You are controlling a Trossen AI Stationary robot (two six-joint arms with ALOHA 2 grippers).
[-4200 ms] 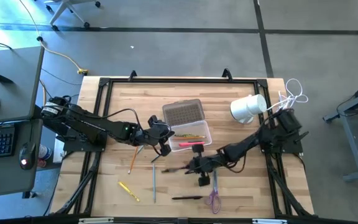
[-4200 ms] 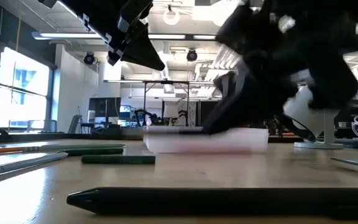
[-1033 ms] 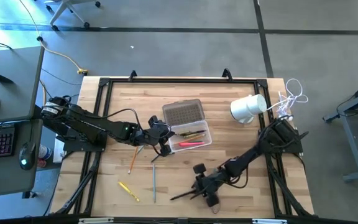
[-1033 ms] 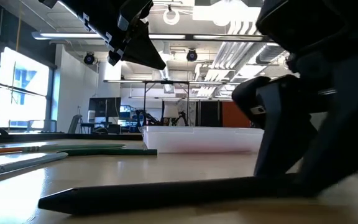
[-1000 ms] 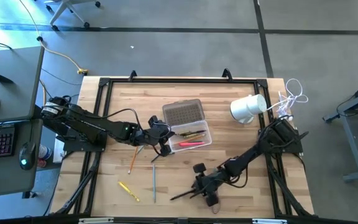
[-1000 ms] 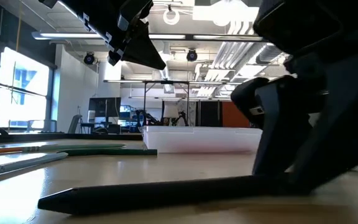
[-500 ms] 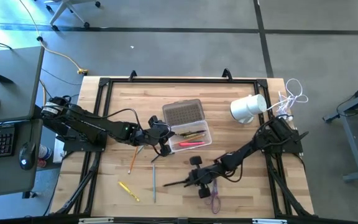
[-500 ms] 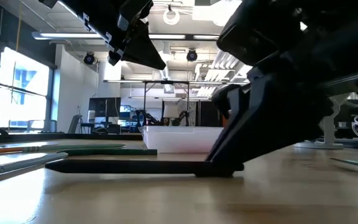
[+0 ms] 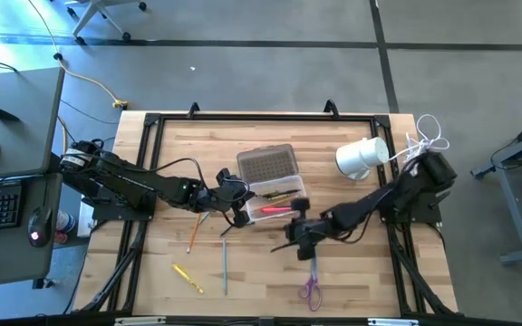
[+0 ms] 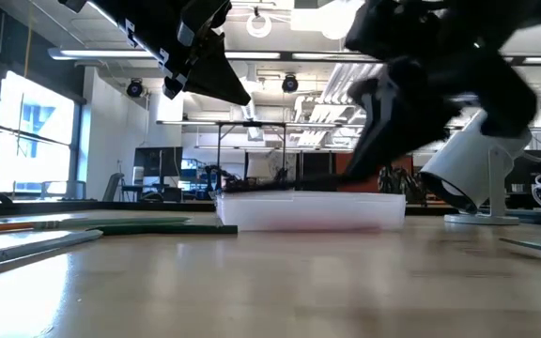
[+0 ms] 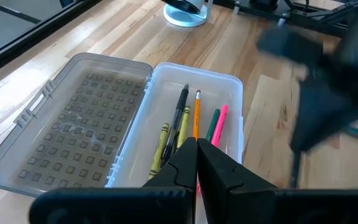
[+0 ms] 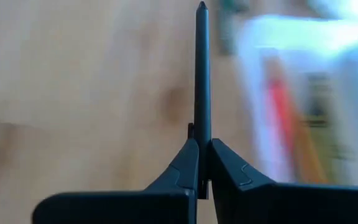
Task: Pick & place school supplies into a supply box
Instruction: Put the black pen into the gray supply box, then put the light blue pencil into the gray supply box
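Note:
The clear supply box (image 9: pixel 276 198) stands mid-table with its textured lid (image 9: pixel 267 163) open toward the far edge. It holds a black pen, orange, yellow, green and pink pencils (image 11: pixel 194 121). My right gripper (image 9: pixel 297 232) is just near and right of the box, above the table, shut on a black pen (image 12: pixel 202 68). My left gripper (image 9: pixel 239 206) hovers shut and empty by the box's left near corner. Orange (image 9: pixel 193 237), yellow (image 9: pixel 187 278) and grey (image 9: pixel 225 266) pencils and the purple scissors (image 9: pixel 311 289) lie flat on the table. My right gripper pinches the black pen near its back end (image 12: pixel 201 127) between its two fingers. The pen runs on ahead past the fingertips, in line with them. It is lifted clear of the table and about level, at the height of the box's rim (image 10: pixel 280 184).
A white cylindrical object (image 9: pixel 362 156) and a white cable bundle (image 9: pixel 429 136) sit at the far right. The loose pencils lie left of and nearer than the box. Black frame rails (image 9: pixel 261 117) run along the table's edges.
My right gripper has picked the black pen up from the table by the near edge and carried it up and toward the far edge, to the box. The pen is now clear of the table and about level. The scissors stay where they were.

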